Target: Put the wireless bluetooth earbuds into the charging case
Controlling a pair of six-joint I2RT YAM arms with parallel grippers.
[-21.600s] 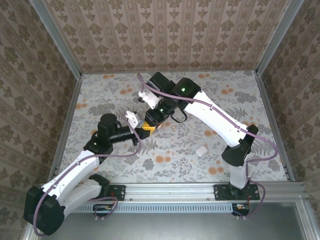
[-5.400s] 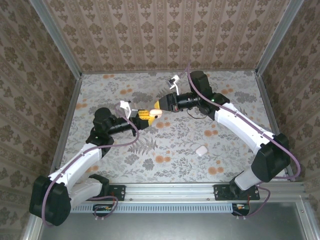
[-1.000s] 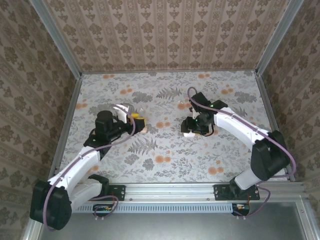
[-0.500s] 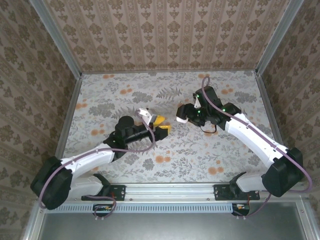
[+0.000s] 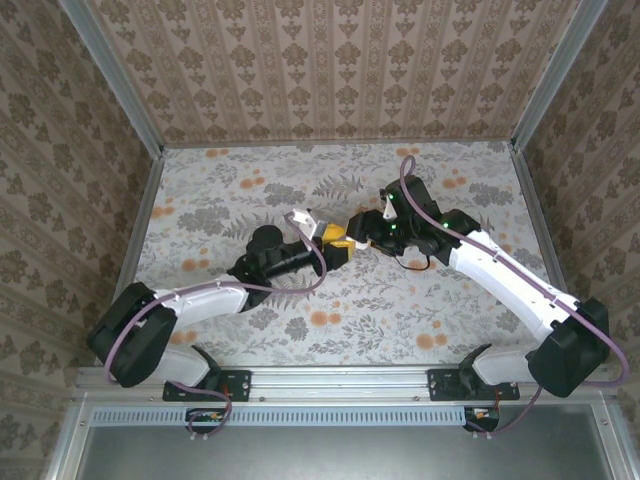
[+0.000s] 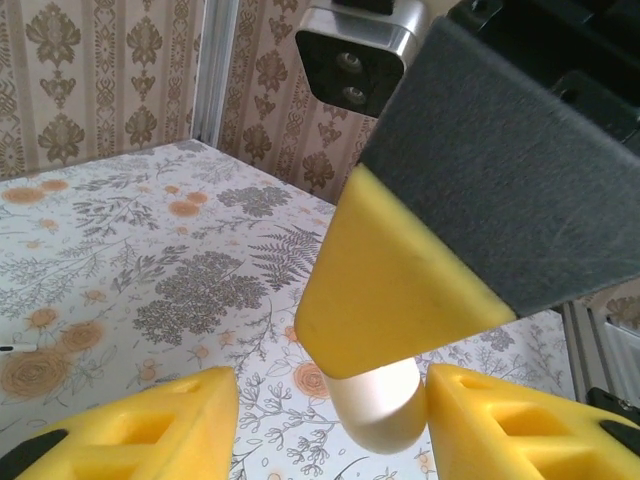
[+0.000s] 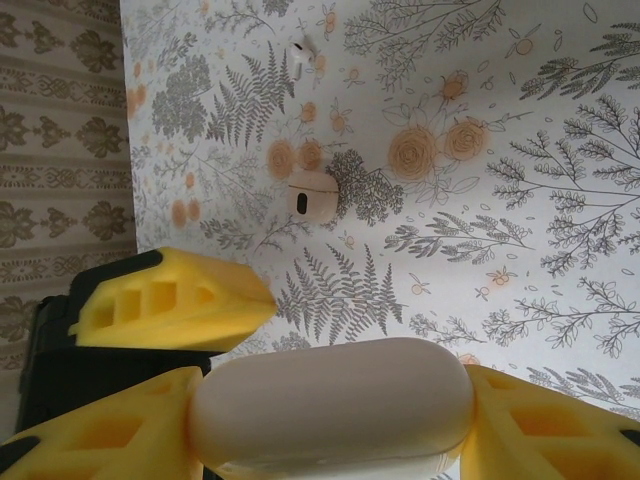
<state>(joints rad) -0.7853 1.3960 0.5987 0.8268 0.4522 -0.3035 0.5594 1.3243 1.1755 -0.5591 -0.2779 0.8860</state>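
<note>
This is a robot test cell in a lab. The floral-printed surface [image 5: 200, 190] is boxed in by wallpaper-patterned panels [image 5: 340, 70] at 9, 12 and 3 o'clock. They are framed by bare aluminium posts [image 5: 110, 75]. The left arm [image 5: 190, 300] and right arm [image 5: 500, 275] are bolted to a metal rail [image 5: 340, 380] at 6 o'clock.

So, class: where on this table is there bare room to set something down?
Free: far-left corner of the table; near-right strip between right arm and front rail. Crowded: centre, where left tool and right tool meet around the charging case.
</note>
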